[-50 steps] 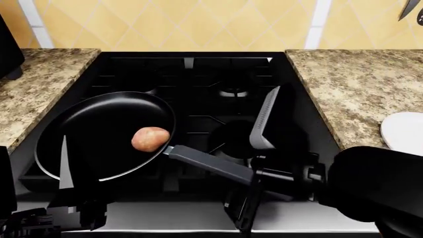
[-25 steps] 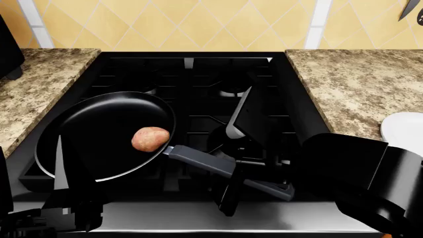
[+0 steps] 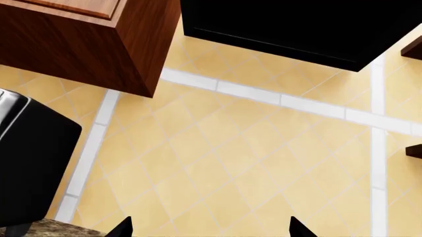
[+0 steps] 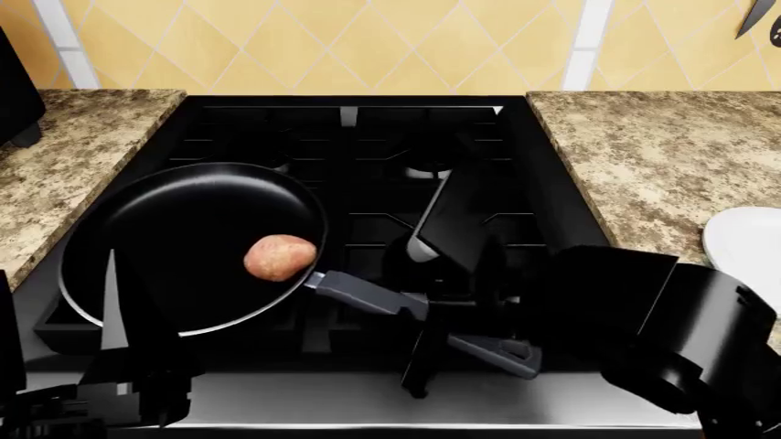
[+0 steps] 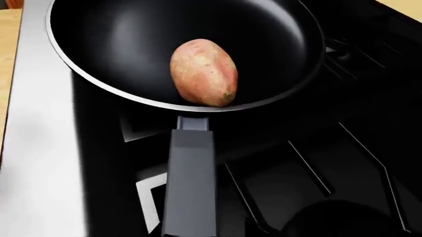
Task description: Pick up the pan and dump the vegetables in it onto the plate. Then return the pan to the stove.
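Right hand [image 4: 422,306] (seemingly) straddles pan [image 4: 183,240] handle.

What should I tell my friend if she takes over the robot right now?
Right pincer: gripping the pan handle.
Left pincer: near the pan's front edge, holding nothing; its fingers look apart.
The pan is over the stove, with the potato inside near the handle.
The plate is on the right counter.
Done: nothing dumped.
Left: lift the pan further, tip the potato onto the plate, put the pan back.
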